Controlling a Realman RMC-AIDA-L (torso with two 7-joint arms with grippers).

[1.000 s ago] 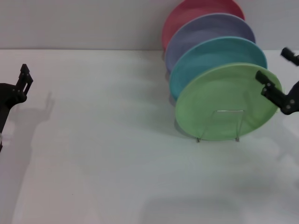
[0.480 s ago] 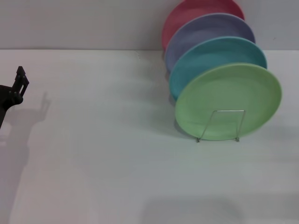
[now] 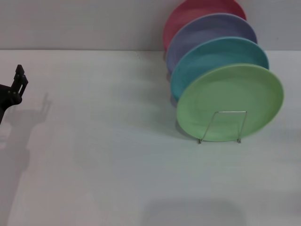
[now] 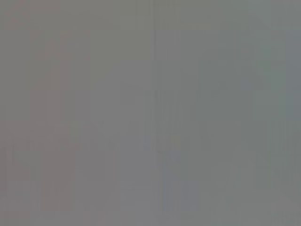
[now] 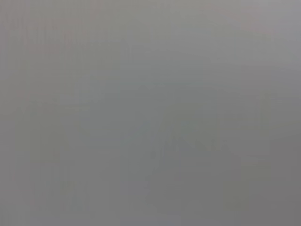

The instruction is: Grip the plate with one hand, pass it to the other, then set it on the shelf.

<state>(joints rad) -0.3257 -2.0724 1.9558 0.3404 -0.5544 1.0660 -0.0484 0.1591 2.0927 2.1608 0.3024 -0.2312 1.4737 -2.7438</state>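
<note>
The light green plate point(image 3: 230, 101) stands upright in the front slot of the silver wire rack point(image 3: 222, 126) at the right of the white table, leaning back against the other plates. My left gripper point(image 3: 18, 84) shows at the far left edge of the head view, far from the plate and holding nothing. My right gripper is out of view. Both wrist views show only a plain grey field.
Behind the green plate stand a teal plate point(image 3: 217, 59), a lavender plate point(image 3: 207, 33) and a pink plate point(image 3: 197, 9) in the same rack. The white table point(image 3: 103, 141) meets a grey wall at the back.
My right gripper, which was by the green plate's right rim one second ago, has left the view. My left gripper has drawn back a little toward the left edge. The plate has not moved.
</note>
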